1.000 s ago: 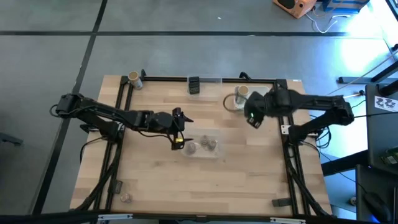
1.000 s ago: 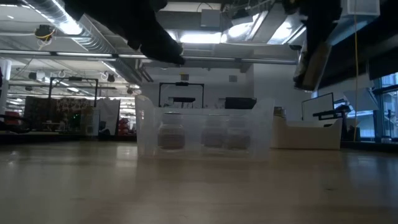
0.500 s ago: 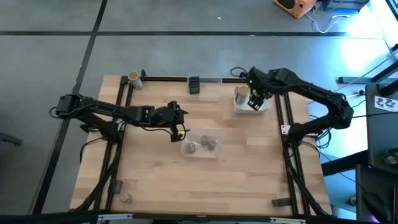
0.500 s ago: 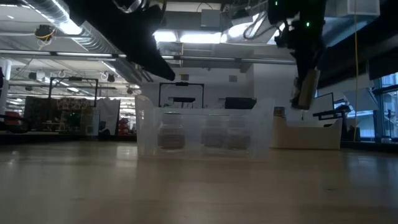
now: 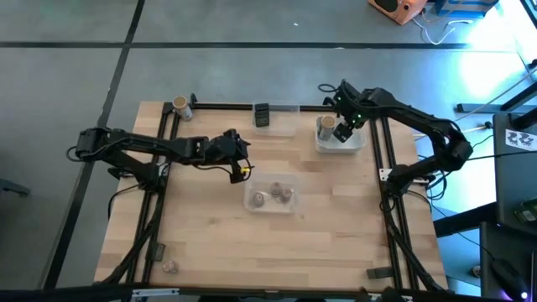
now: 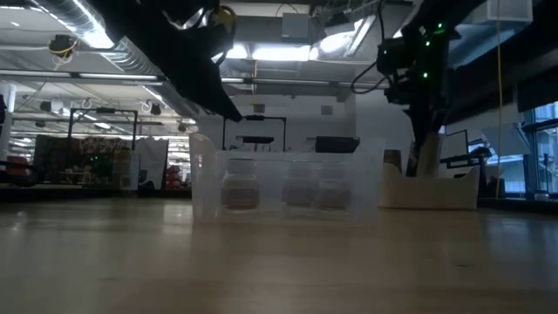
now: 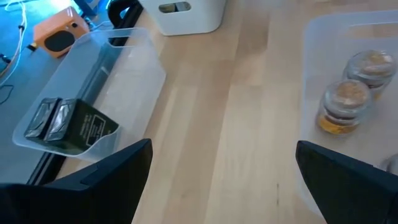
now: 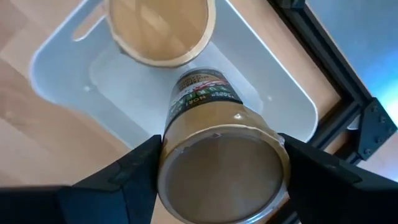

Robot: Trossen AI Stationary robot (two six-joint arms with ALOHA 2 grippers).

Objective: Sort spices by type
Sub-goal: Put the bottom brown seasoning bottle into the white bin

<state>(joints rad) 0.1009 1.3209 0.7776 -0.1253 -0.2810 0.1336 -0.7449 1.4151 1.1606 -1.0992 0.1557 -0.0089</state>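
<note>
From above, the right gripper (image 5: 342, 130) hangs over the white tray (image 5: 354, 143) at the tabletop's far right, where one tan-topped jar (image 5: 325, 127) already stands; the left gripper (image 5: 239, 164) waits near the middle, just beside the clear bin (image 5: 273, 207) that holds small grey-brown jars (image 5: 259, 200), and a dark boxy container (image 5: 262, 115) sits in another clear bin at the far edge, with a stray jar (image 5: 179, 106) off at the far left corner. At table height, the middle bin (image 6: 283, 183) fills the view with its jars inside, and the right arm comes down behind it toward the tray (image 6: 432, 187). The left wrist view shows that arm's fingers (image 7: 106, 177) spread wide and empty, the dark box (image 7: 65, 124) in its bin and the round jars (image 7: 345, 102) in theirs. The right wrist view shows its fingers (image 8: 118, 180) pinching a tan-lidded jar (image 8: 217, 149) directly over the tray, next to the jar already there (image 8: 161, 31). The step in hand looks like placing this jar with its kind; next it would need lowering beside its neighbour without knocking it, then a release.
</note>
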